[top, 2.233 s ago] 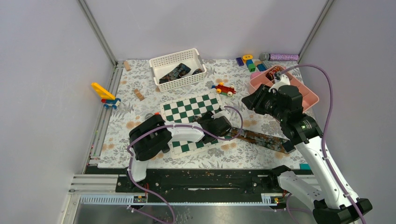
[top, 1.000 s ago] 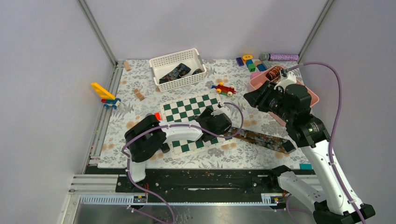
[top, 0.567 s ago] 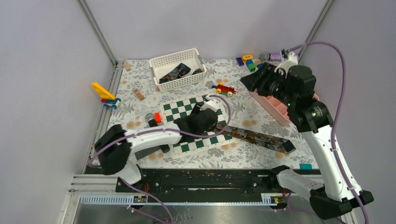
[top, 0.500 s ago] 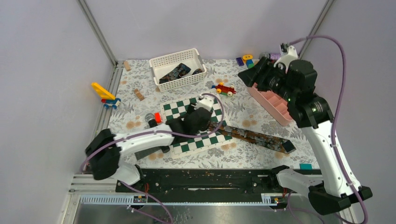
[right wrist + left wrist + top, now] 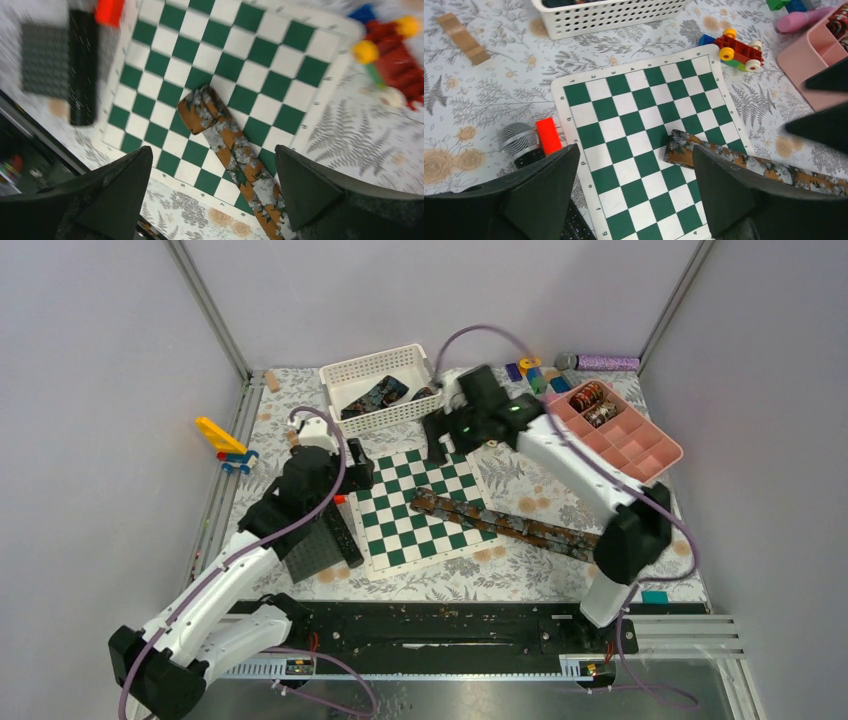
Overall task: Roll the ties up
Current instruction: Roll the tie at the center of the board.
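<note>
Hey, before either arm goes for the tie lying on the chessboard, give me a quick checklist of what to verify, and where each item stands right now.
1. Left claw open and empty: ok.
2. Right claw open and empty: ok.
3. Tie flat and unrolled, one end on the chessboard: ok.
4. Nothing lying on that end: ok.
5. Tie's other end free: cannot tell, the right arm's elbow covers it.
6. Empty compartments in the pink tray for the roll: ok.
</note>
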Controlling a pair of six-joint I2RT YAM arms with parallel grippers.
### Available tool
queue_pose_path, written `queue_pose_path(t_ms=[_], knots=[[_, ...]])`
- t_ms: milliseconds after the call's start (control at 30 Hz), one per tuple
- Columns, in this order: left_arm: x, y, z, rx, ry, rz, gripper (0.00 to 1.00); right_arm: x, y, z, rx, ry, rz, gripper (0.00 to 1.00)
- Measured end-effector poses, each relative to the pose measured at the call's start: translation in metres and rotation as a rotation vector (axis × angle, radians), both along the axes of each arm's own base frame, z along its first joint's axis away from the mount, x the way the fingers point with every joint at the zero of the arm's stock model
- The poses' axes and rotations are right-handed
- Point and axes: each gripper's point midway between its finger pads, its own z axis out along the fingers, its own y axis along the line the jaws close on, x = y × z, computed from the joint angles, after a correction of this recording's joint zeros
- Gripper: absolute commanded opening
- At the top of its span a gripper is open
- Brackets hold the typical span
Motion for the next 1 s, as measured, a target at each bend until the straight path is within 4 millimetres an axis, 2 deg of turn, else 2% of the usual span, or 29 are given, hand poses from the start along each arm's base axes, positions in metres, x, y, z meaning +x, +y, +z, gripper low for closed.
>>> queue_pose_path(t_ms=[100,167,267,467,700,1000], knots=[[0.001,0.014,-0.001,-0.019,0.025,0.029,0.92,-0.017,0.031,-0.058,-0.136,0.066,0.165,1.00],[-0.001,0.020,-0.004,-0.030,0.046,0.040,0.92,-0.029,0.045,-0.085,-0.193,0.098,0.249,0.99],[-0.005,0.023,-0.003,-0.045,0.057,0.036,0.92,-0.041,0.055,-0.111,-0.263,0.114,0.351,1.00],[-0.006,0.022,-0.002,-0.081,0.069,0.017,0.92,-0.045,0.065,-0.135,-0.362,0.069,0.460,1.00],[-0.007,0.020,-0.002,-0.108,0.080,0.005,0.92,-0.040,0.064,-0.169,-0.450,0.069,0.511,1.00],[-0.007,0.021,-0.002,-0.116,0.083,0.001,0.92,-0.033,0.070,-0.184,-0.469,0.065,0.542,0.96]])
